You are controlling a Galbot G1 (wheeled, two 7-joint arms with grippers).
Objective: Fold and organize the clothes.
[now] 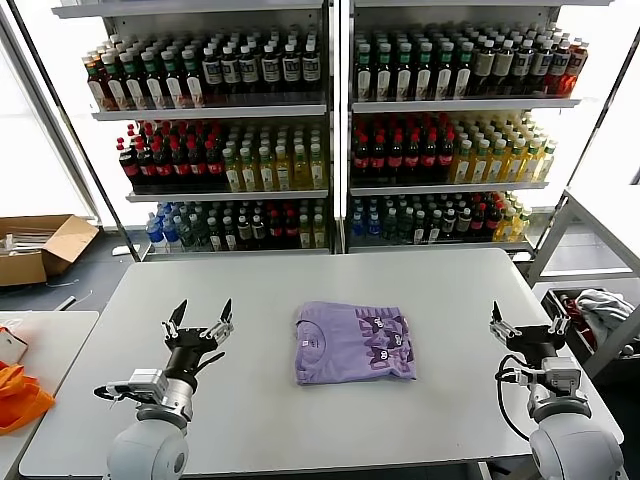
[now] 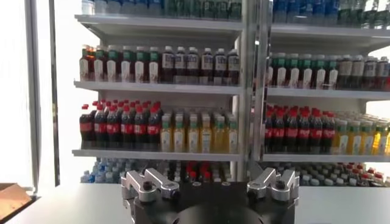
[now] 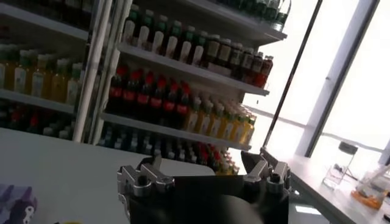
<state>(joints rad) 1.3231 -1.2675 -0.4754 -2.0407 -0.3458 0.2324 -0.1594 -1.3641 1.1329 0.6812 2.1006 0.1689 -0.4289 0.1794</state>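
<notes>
A folded lavender T-shirt lies flat on the white bench, between my two claws and a little farther out from me than either. It is squared into a tidy rectangle with soft, slightly rounded edges. The half toward my left claw is mostly plain, with a small pale label spot; the half toward my right claw carries rows of small dark printed figures on a faintly darker band. Whether this is one garment or two stacked, I cannot tell.

My left claw hovers above the bench, well apart from the shirt, fingers spread wide with nothing between them. In the left wrist view the same claw shows its two fingertips standing apart, pointing toward the drink shelves.

My right claw hangs on the other side of the shirt, near the bench's edge, also spread open and holding nothing. In the right wrist view that claw gapes empty, and a corner of the printed shirt shows on the bench beside it.

Beyond both claws, past the far edge of the bench, the shelves are packed with rows of bottles. Off past my left claw sits an orange bag on a side bench, with an open cardboard box on the floor beyond it. Past my right claw a white-and-grey cloth bundle rests on a cart.
</notes>
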